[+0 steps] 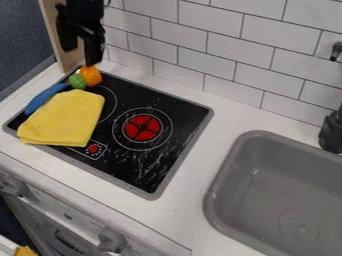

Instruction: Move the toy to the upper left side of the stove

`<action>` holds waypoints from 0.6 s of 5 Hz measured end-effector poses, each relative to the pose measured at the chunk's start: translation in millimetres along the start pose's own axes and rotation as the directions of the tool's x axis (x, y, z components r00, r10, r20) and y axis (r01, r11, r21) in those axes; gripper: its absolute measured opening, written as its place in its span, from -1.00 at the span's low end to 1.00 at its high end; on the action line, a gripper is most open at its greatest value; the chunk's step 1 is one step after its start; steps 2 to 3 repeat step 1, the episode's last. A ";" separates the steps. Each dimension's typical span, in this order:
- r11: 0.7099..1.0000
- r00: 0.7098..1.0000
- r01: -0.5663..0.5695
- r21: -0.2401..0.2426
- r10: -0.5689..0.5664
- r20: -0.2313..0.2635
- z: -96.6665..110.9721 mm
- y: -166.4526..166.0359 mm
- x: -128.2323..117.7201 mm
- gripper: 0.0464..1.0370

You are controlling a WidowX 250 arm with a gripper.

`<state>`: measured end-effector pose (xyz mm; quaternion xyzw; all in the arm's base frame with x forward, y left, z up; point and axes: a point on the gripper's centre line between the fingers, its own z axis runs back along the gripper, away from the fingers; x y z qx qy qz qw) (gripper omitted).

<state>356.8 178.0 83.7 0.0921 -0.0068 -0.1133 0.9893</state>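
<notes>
I'm watching my gripper [91, 56] hanging down at the upper left of the camera view, its lower end sitting right above the orange part [91, 75] of the toy. I'm not managing to tell how far open it is, or whether it is holding anything. The toy is lying at the far left corner of the stove [184, 106], its green part [77, 81] sitting just beside the orange one; whether the two are forming a single piece, I cannot say. A long blue thing [44, 98] is slanting along the stove's left edge, its upper end reaching close to the green part. Just in front of these, a folded yellow cloth [63, 120] is covering much of the stove's left side, while the red-centred burner [142, 127] is showing to its right. Further right, I'm seeing the grey sink [220, 177] sitting in the white counter [194, 150], with the tiled wall [214, 47] rising behind.
</notes>
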 end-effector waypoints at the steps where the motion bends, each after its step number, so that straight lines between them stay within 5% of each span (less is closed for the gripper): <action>1: 1.000 1.000 -0.006 0.007 0.006 0.010 3.1 1.4 0.1 0.93; 3: 1.000 1.000 -0.006 0.007 0.006 0.010 3.1 1.4 0.1 0.93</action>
